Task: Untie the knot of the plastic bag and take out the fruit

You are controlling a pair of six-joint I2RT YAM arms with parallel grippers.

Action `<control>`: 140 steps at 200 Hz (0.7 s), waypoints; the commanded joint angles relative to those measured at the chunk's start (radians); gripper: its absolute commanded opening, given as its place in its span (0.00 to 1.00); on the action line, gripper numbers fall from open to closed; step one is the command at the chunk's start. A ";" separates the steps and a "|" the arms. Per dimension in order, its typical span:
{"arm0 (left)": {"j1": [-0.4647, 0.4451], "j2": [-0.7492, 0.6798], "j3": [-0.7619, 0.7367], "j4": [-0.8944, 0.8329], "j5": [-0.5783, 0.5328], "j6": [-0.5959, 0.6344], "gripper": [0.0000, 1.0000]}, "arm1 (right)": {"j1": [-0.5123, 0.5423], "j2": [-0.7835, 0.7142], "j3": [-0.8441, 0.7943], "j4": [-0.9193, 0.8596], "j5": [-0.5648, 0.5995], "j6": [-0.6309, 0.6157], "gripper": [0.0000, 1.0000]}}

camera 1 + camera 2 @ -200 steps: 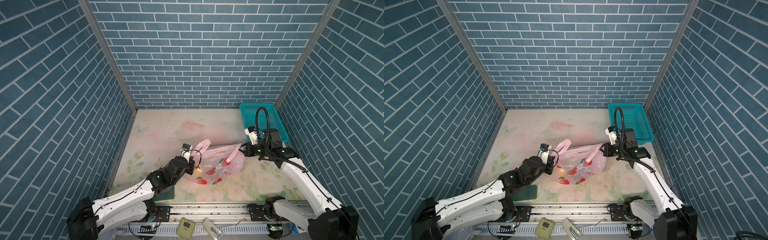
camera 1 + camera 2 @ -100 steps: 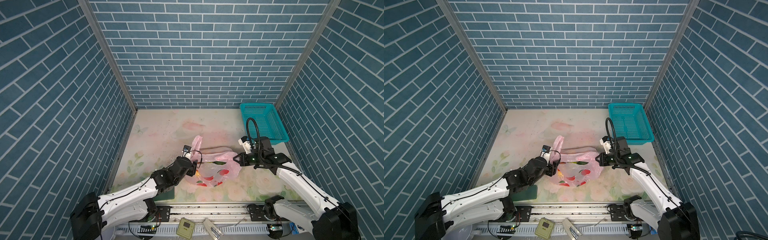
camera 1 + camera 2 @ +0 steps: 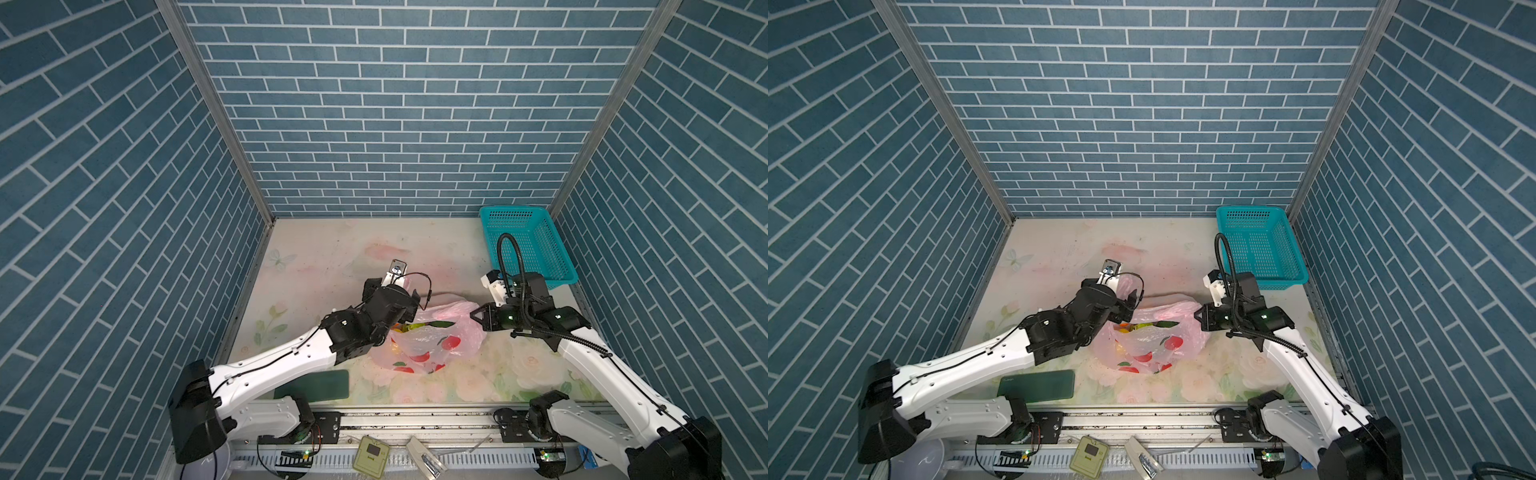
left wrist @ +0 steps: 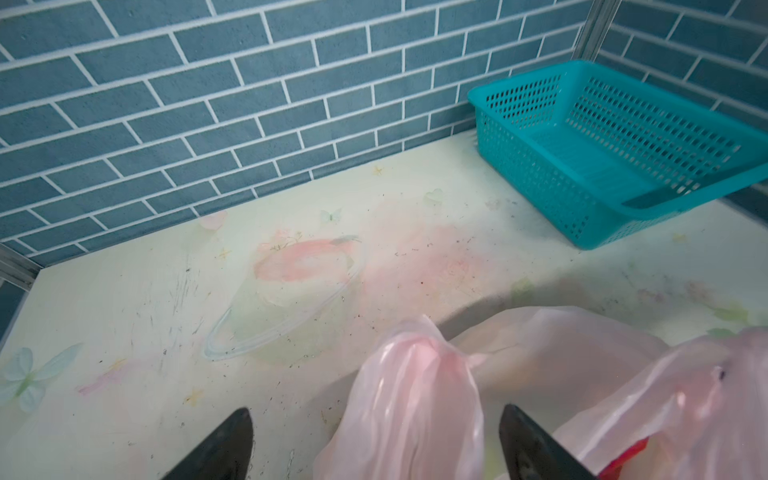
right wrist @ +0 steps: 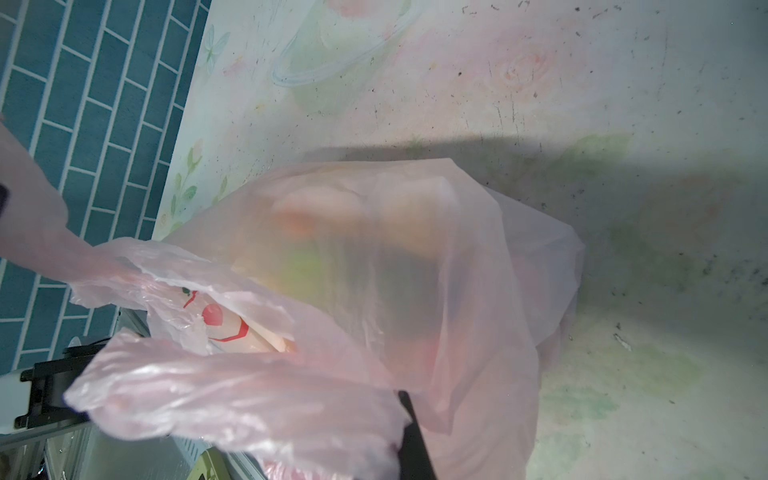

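Blue brick-pattern walls point(image 3: 395, 104) on three sides. Floral mat point(image 3: 332, 257) underfoot: pale, matte, scuffed, speckled with grit. A teal perforated basket point(image 3: 536, 249) is noted well beyond the right claw point(image 3: 478, 318); nothing is seen in it.

Change recorded: a second ago the left claw point(image 4: 376, 415) was clamped on a handle strip point(image 4: 415, 374), and the plastic bag point(image 3: 432, 345) was then drawn taut between both claws. Now its jaws are spread wide. The strip stands loose and crumpled between them, touched by neither. The bag is slumped on the mat between the two claws. The right claw is pressed together on the bag's right side.

No knot can be made out; the handles appear separate, and the mouth gapes just ahead of the left claw. Untying is judged done, extraction not begun. Fruit point(image 3: 441, 323) is glimpsed inside: rounded, green and orange, blurred through thin, glossy, wrinkled pink film with red printed marks.
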State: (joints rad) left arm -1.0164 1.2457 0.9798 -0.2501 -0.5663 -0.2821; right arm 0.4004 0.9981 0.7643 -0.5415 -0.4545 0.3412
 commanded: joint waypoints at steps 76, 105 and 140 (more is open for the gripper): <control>-0.005 -0.138 -0.047 -0.088 0.049 -0.044 0.21 | 0.005 -0.042 0.012 -0.030 0.062 0.036 0.00; -0.011 -0.243 -0.131 -0.065 0.126 -0.088 0.09 | 0.005 -0.054 0.001 -0.025 0.059 0.045 0.00; -0.044 -0.313 -0.216 -0.031 0.186 -0.121 0.00 | 0.005 -0.074 -0.021 -0.020 0.035 0.056 0.00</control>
State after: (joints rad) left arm -1.0374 0.9615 0.8162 -0.3130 -0.4500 -0.3656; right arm 0.4011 0.9535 0.7712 -0.5594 -0.4080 0.3630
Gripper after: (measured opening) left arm 0.046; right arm 0.044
